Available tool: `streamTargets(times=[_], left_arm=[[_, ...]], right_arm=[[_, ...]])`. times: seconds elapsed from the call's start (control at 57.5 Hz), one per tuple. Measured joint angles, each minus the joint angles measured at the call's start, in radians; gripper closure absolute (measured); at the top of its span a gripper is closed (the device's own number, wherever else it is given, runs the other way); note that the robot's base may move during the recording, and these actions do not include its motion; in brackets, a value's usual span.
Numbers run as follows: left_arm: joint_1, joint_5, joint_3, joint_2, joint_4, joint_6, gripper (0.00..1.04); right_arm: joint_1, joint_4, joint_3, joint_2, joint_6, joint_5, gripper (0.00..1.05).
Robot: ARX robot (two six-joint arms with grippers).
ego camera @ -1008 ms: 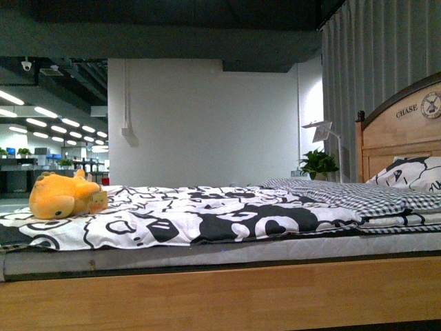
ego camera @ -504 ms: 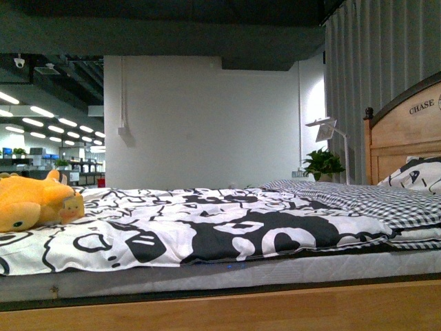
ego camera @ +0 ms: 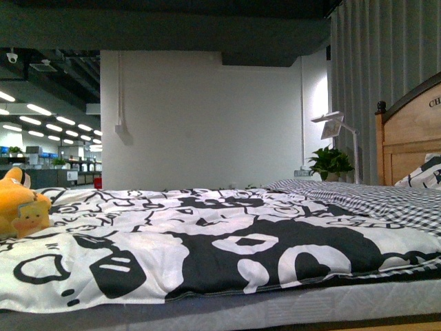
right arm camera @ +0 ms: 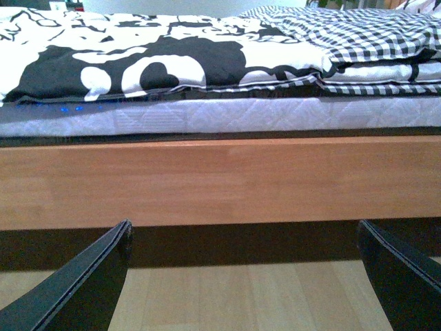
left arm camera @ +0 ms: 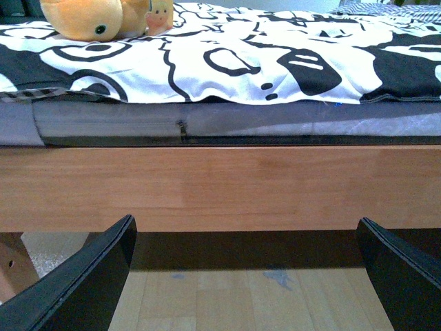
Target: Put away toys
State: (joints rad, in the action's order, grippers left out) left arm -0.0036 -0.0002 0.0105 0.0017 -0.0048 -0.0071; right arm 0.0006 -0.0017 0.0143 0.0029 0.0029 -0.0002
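An orange-yellow plush toy [ego camera: 21, 207] lies on the black-and-white bedspread at the far left edge of the front view. The left wrist view shows the same plush toy [left arm camera: 93, 17] with its black eye, on the bed above the wooden side rail. My left gripper [left arm camera: 244, 276] is open, low over the wood floor in front of the rail, with nothing between its fingers. My right gripper [right arm camera: 242, 276] is open too, low before the rail further along the bed, also empty. Neither arm shows in the front view.
The bed's wooden side rail [left arm camera: 220, 186] stands right ahead of both grippers, with a grey mattress [left arm camera: 207, 124] above it. A checked blanket [right arm camera: 358, 34], a wooden headboard [ego camera: 413, 138], a lamp [ego camera: 334, 127] and a potted plant [ego camera: 331, 162] are at the right.
The front view has closed in on the bed: the plush toy slid from left of centre to the left edge, and the bed rail dropped almost out of view.
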Motion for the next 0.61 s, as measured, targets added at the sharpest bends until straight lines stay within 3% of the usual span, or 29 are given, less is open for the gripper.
streamTargets(times=[0.608], left_arm=[[0.0, 0.0, 0.0, 0.0, 0.0, 0.0, 0.06]], right_arm=[[0.0, 0.0, 0.0, 0.0, 0.0, 0.0, 0.07]])
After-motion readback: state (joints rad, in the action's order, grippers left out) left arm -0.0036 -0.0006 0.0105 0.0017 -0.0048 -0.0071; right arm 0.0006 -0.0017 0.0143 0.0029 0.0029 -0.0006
